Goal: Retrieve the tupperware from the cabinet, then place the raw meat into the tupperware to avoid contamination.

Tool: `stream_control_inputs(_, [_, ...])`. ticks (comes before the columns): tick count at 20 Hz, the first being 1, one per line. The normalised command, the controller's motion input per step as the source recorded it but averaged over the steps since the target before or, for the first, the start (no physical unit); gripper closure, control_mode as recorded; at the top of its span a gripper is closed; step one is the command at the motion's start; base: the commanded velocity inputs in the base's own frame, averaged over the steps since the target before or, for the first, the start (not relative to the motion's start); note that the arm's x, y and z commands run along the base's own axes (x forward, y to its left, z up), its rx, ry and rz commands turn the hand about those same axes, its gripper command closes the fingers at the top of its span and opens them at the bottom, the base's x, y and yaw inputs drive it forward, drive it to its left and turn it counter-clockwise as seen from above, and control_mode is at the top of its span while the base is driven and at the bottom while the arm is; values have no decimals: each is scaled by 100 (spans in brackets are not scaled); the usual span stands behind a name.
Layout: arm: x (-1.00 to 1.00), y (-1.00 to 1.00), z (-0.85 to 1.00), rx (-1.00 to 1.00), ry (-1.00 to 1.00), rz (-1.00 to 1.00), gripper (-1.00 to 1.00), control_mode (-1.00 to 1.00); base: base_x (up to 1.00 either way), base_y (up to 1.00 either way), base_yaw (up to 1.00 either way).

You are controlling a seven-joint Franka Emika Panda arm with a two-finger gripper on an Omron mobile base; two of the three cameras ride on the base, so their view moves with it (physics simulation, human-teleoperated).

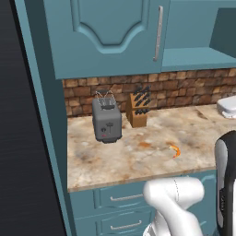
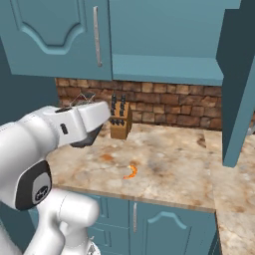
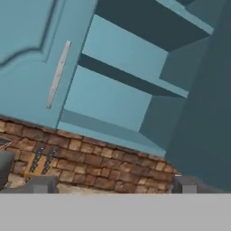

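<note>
The teal cabinet (image 1: pixel 110 32) hangs above the counter, its left door shut beside a silver bar handle (image 1: pixel 159 32). Its right half stands open, with bare shelves (image 3: pixel 117 99) in the hand view, and the open door (image 2: pixel 239 79) swings out at the right. The raw meat (image 1: pixel 175 150) (image 2: pixel 131 172), a small orange curl, lies on the counter. A pale grey shape, part of my own gripper (image 1: pixel 228 107), shows at the right edge of the left base view, cut off by the frame. My gripper (image 3: pixel 113 185) is open and empty, and faces the open shelves from above the counter.
A grey toaster (image 1: pixel 107 120) and a wooden knife block (image 1: pixel 138 110) (image 2: pixel 120 122) stand against the brick wall. My white arm (image 2: pixel 74 124) reaches over the marbled counter (image 1: pixel 138 156). Teal drawers (image 1: pixel 120 198) run below its front edge.
</note>
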Motion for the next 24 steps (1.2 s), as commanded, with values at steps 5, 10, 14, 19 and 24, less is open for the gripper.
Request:
stream_control_inputs(5, [-7,31,0,18,0,31,-100,-100,0,0,0])
stream_control_inputs(10, [1,40,0,19,0,30,-100,-100,0,0,0])
stream_control_inputs(14, [11,44,2,18,-5,25,-100,-100,0,0,0])
stream_control_inputs(19, [21,41,4,10,-21,13,-100,-100,0,0,0])
stream_control_inputs(24, [27,38,0,1,-28,1,-100,-100,0,0,0])
